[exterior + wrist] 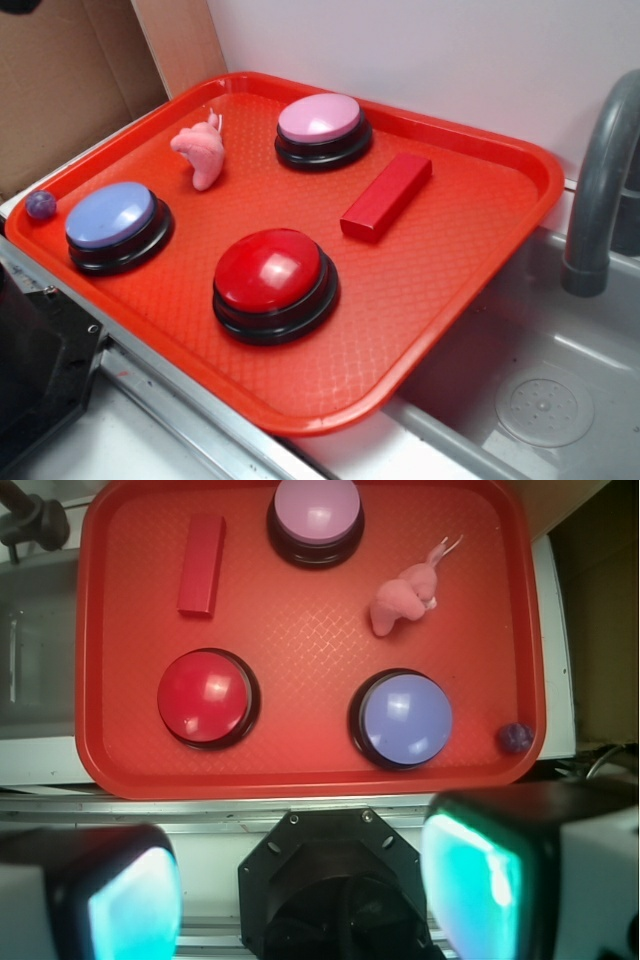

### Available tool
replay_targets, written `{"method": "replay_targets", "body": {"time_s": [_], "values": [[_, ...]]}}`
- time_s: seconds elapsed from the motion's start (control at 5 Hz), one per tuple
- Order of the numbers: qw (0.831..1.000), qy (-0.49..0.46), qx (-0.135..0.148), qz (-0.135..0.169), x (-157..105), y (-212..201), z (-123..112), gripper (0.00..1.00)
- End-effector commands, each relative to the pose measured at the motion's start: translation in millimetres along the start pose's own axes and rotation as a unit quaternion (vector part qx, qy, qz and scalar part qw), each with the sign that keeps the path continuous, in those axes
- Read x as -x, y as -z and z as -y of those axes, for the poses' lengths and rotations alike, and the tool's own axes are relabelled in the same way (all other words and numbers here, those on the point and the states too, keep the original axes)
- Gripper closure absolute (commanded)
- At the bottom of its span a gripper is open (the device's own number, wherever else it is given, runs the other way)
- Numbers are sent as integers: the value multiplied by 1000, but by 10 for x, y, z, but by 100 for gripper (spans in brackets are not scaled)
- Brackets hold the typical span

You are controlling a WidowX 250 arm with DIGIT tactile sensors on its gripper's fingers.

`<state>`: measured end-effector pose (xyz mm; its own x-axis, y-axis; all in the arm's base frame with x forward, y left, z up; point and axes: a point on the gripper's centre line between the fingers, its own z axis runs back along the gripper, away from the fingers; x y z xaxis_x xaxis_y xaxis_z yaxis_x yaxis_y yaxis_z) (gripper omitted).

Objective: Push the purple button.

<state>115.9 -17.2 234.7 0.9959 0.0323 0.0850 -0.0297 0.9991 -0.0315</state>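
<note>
The purple button (110,216) (404,717), a periwinkle dome on a black base, sits near the front left corner of the red tray (450,290) (290,770). In the wrist view my gripper (300,895) hangs high above the table's near edge, short of the tray, open with nothing between its teal pads (470,875). The button lies ahead of the right pad. The gripper does not show in the exterior view.
On the tray also stand a red button (270,272) (205,695), a pale pink-lilac button (321,120) (316,510), a red block (386,196) (201,564), a pink soft toy (201,150) (402,600) and a small purple ball (41,204) (514,737). A grey sink (540,400) with faucet (600,190) lies right.
</note>
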Motion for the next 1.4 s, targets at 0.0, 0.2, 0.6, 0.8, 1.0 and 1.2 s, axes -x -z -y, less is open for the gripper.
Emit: {"method": "replay_targets", "body": {"time_s": [0.0,0.2,0.6,0.8,1.0,1.2], "values": [[1000,0,0,0,0,0,0,0],[996,-52,-4,-68,-152,481,-440,0],[983,-165,-41,-73,-453,1184,-907,0],[989,-137,-35,-53,-443,1431,-897,0],[997,-68,-44,-16,-310,1728,-810,0],[997,-53,-47,-6,-358,1761,-797,0]]}}
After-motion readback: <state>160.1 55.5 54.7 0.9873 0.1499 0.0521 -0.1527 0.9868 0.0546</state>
